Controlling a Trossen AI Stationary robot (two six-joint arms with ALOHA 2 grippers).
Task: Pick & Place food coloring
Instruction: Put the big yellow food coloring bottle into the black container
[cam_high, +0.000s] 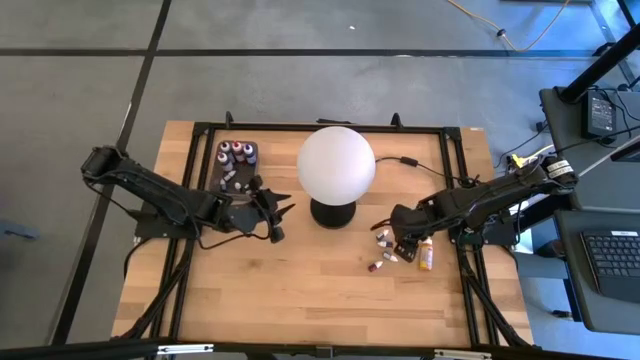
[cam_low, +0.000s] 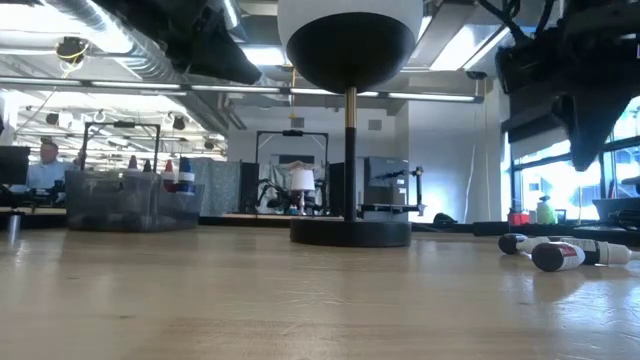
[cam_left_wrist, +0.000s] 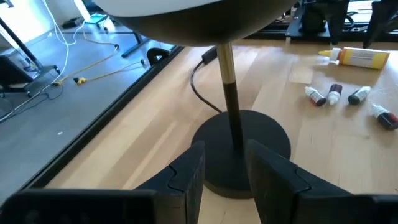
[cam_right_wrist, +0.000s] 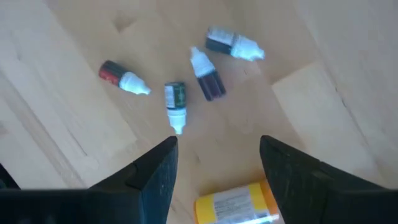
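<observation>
At worktop's three o'clock, right gripper (cam_right_wrist: 214, 165) hangs wide, empty, over four small bottles (cam_right_wrist: 175, 104) and orange bottle (cam_right_wrist: 239, 203); left gripper (cam_left_wrist: 225, 171) narrow, empty, beside lamp base (cam_left_wrist: 242, 134).

From my remote station, the globe lamp (cam_low: 349, 40) was cut off by the low view's top edge. The orange bottle (cam_right_wrist: 238, 203) ran off the right wrist picture's edge. Bottles in the tray (cam_high: 239, 161) were too small for me to count overhead, and blurred in the low view.
</observation>
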